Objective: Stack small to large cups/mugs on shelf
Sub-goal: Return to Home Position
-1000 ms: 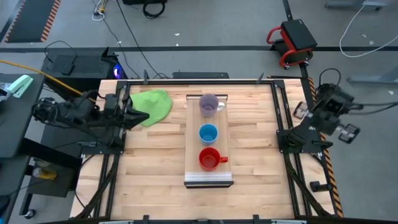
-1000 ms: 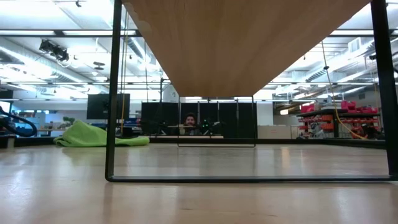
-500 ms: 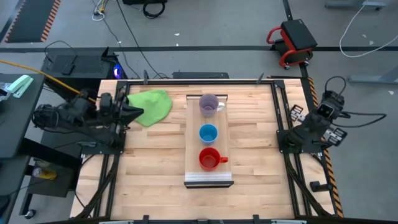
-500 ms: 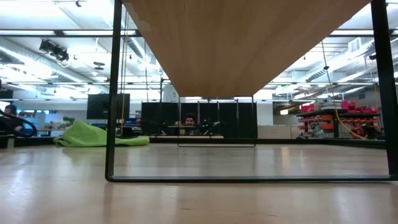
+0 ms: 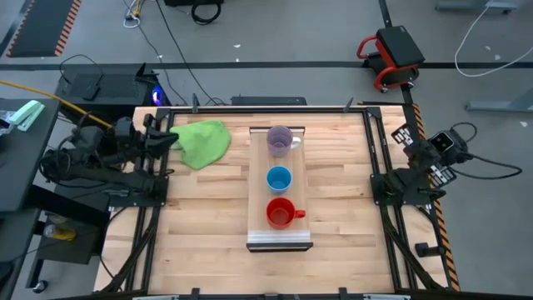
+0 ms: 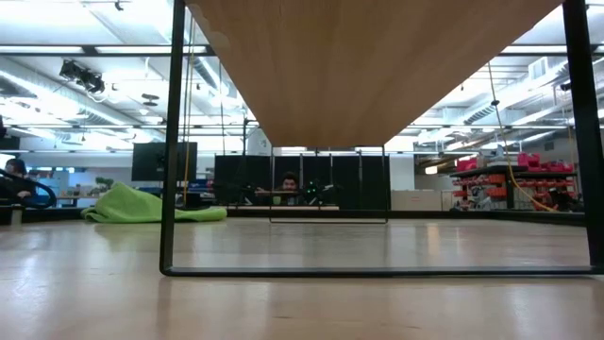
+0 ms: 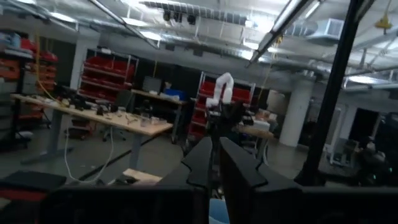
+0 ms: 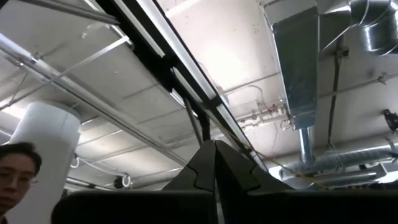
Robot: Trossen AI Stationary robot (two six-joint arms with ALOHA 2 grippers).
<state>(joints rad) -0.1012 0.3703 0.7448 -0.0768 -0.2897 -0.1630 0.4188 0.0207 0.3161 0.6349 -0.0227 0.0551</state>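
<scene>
Shelf (image 5: pixel 258 197), frame centre: purple mug (image 5: pixel 279 139), blue cup (image 5: pixel 279 178), red mug (image 5: pixel 281 213) in column. Left gripper (image 7: pixel 216 148), right gripper (image 8: pixel 216 149): fingers together, empty; left arm retracted further outward.

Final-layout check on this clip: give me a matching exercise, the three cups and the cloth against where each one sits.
Things
1. purple mug
2. blue cup
3. red mug
4. green cloth

Places
A. middle of the shelf
B. on the tabletop, off the shelf
C. shelf end by the grey strip
D. shelf end away from the grey strip

Pairs: 1-D, 2-A, 3-C, 4-B
</scene>
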